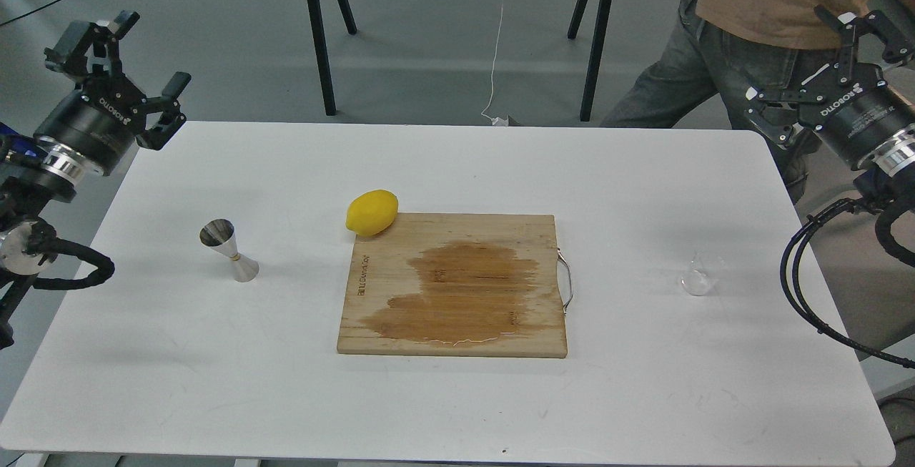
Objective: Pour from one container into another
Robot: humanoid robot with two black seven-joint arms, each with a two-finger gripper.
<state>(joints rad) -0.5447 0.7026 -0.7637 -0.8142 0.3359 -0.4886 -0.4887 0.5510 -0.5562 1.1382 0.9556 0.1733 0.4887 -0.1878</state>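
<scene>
glass cup (pixel 699 275) faint against white table (pixel 457 410), jigger (pixel 229 250) far left

The jigger (pixel 229 250) stands left of the cutting board (pixel 457 288), glass cup (pixel 698 277) right, lemon (pixel 372 212) on its far-left corner.

On the one white table (pixel 443 410) sit one steel jigger (pixel 229 250), one tiny clear glass cup (pixel 698 278), one yellow lemon (pixel 372 212) and one wooden cutting board (pixel 454 285) with a single metal handle (pixel 566 282). Two black grippers show, one left gripper (pixel 136 74) and one right gripper (pixel 829 70). One person (pixel 743 31) stands behind the table.
</scene>
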